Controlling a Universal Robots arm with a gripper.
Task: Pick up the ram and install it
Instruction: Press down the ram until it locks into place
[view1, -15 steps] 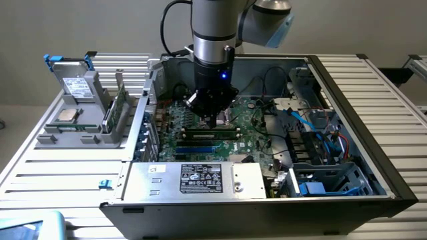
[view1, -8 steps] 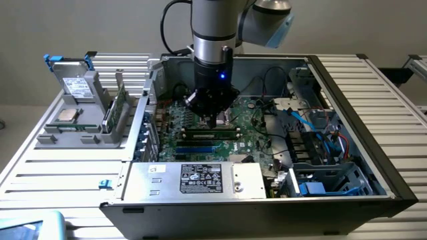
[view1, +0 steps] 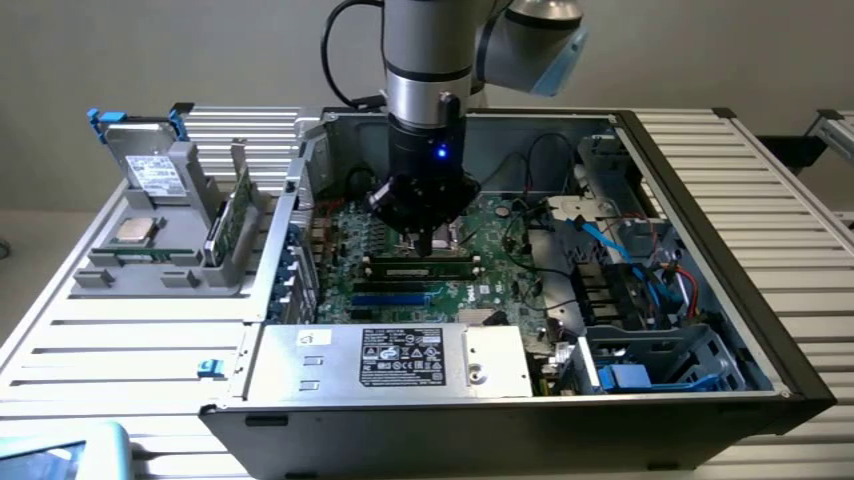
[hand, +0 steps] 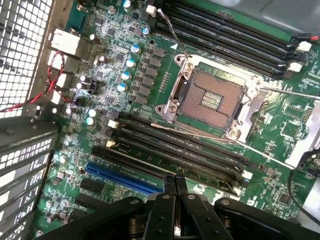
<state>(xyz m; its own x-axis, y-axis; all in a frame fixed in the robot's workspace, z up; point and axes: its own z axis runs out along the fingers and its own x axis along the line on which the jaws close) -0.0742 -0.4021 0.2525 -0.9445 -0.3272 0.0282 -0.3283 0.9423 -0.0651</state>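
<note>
My gripper reaches down into the open computer case, over the motherboard. Its fingers are shut together with nothing between them. The ram, a long narrow green stick with dark chips, stands on edge in a memory slot just in front of the processor socket. The shut fingertips rest on or just above its top edge. In the wrist view my gripper meets the thin edge of the ram between the black slots, beside the empty socket.
A grey power supply with a label fills the case's near side. Cables and a drive cage crowd the exterior view's right. Outside the case, on the exterior view's left, a stand holds an upright green board, a silver chip and a drive.
</note>
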